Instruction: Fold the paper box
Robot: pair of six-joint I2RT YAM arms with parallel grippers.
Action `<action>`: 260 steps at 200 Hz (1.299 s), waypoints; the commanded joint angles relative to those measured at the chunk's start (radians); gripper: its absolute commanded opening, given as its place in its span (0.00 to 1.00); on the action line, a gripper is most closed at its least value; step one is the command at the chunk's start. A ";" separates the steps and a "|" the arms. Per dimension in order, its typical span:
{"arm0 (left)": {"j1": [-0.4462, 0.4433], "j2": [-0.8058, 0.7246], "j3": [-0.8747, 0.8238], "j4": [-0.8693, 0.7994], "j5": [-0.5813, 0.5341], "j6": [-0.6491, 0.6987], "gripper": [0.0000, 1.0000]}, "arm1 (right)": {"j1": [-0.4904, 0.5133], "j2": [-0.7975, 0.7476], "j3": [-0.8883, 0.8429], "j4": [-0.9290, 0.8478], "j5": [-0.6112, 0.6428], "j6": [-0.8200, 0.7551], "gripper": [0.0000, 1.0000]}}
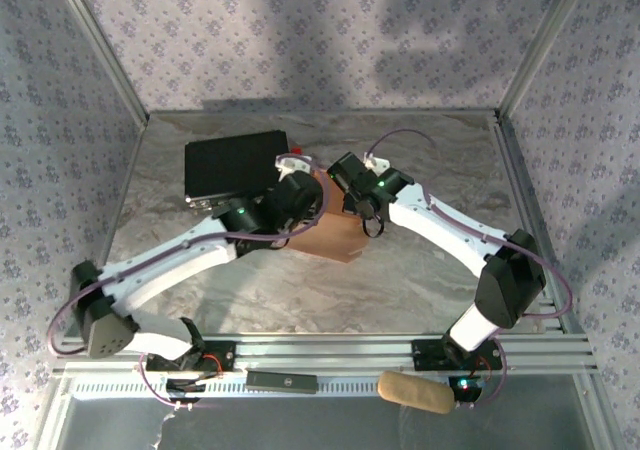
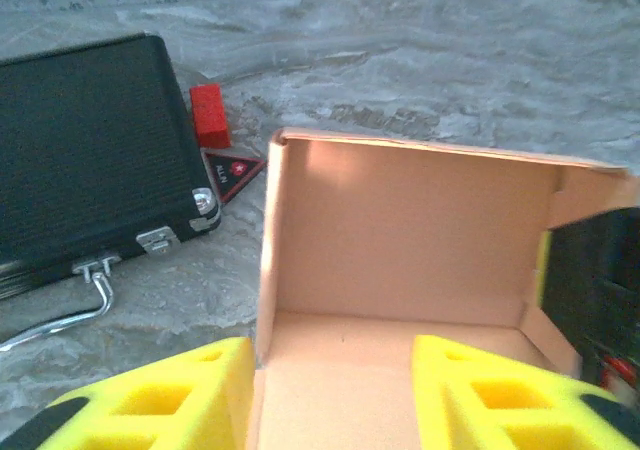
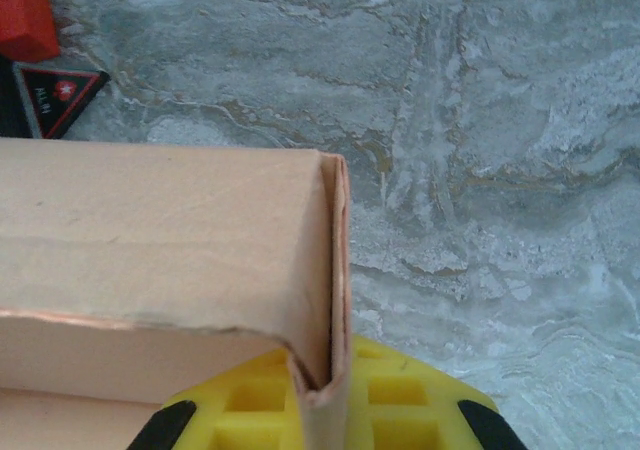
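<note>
The paper box (image 1: 335, 238) is salmon-orange card, standing half formed at the middle of the table with its top open. In the left wrist view its back wall (image 2: 410, 225) and left wall stand upright over the floor panel. My left gripper (image 2: 330, 375) is open, its yellow fingers (image 2: 190, 395) apart over the near edge of the floor, pinching nothing. My right gripper (image 3: 330, 410) is shut on the box's right side wall (image 3: 325, 270), where two layers of card meet at a corner. From above, both grippers (image 1: 308, 192) (image 1: 352, 192) crowd over the box.
A black case (image 1: 235, 165) with a metal handle lies behind and left of the box. A red block (image 2: 208, 115) and a triangular tag (image 2: 232, 173) lie between case and box. A tan pad (image 1: 415, 392) rests on the front rail. Enclosure walls ring the table.
</note>
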 commanded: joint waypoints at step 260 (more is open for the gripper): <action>-0.173 0.054 -0.029 -0.249 -0.015 -1.118 0.00 | -0.072 -0.141 -0.248 0.159 -0.108 0.223 0.00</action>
